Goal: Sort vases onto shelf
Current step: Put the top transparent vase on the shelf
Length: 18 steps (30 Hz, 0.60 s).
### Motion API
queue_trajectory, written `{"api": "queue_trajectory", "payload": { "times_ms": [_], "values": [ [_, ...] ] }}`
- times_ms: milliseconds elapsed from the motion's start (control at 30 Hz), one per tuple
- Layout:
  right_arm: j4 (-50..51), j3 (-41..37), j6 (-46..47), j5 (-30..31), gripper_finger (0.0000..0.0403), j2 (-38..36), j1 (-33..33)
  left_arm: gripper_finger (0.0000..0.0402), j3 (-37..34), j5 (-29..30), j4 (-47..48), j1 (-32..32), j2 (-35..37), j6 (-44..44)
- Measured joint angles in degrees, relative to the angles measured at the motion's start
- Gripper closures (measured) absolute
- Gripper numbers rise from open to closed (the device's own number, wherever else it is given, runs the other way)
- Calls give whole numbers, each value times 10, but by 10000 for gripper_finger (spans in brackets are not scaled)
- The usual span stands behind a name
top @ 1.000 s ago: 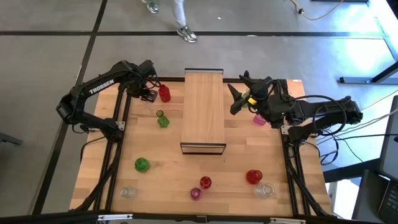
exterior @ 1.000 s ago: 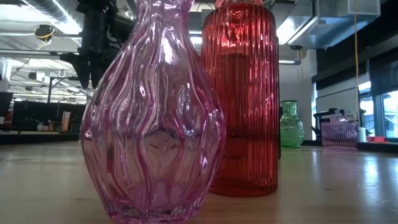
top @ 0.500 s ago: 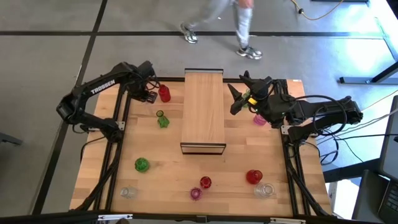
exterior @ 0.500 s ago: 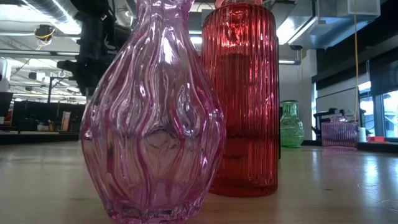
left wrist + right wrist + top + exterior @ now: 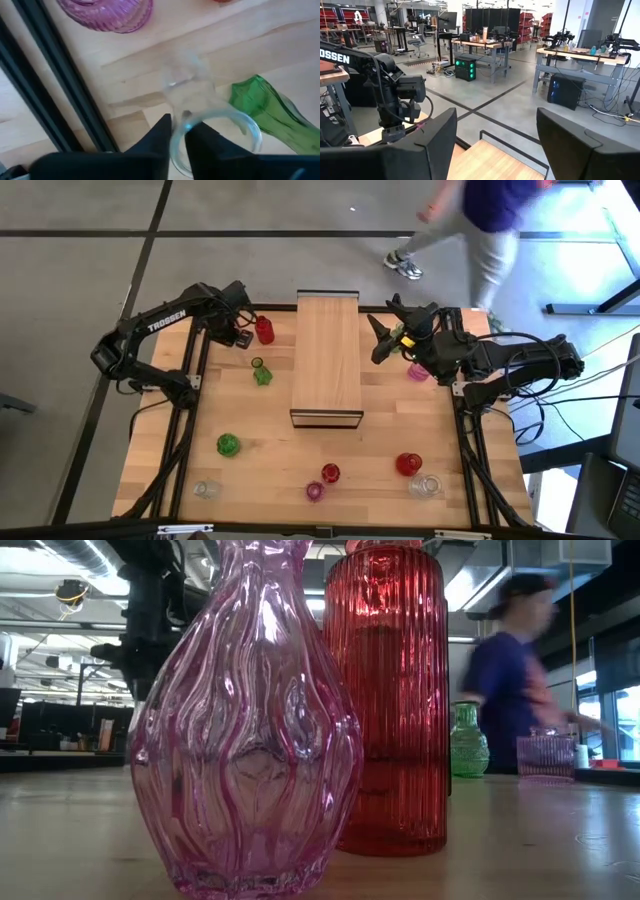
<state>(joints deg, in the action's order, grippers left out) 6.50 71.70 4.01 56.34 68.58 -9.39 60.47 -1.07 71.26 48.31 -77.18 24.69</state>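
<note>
- step: left gripper [image 5: 243,332] pinches a clear vase [image 5: 210,120] by its rim, beside the shelf [image 5: 327,355].
- right gripper [image 5: 388,330] wide, empty.
- next, likely: lift, set vase on shelf.

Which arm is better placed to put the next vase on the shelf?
Left, probably. The left gripper already has its fingers closed on a clear vase by the shelf. The right gripper hangs open and empty beside the shelf.
</note>
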Motion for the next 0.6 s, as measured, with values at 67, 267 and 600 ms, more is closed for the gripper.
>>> {"api": "queue_trajectory", "payload": {
  "times_ms": [67, 267, 600],
  "values": [
    [0, 0, 0, 0, 150, 0, 0, 389, 3, -11, 5, -2, 0, -6],
    [0, 0, 0, 0, 150, 0, 0, 391, 45, 5, 63, -22, 0, -14],
    [1, 0, 0, 0, 150, 0, 0, 391, 249, -55, 167, -56, 0, -34]
  ]
}}
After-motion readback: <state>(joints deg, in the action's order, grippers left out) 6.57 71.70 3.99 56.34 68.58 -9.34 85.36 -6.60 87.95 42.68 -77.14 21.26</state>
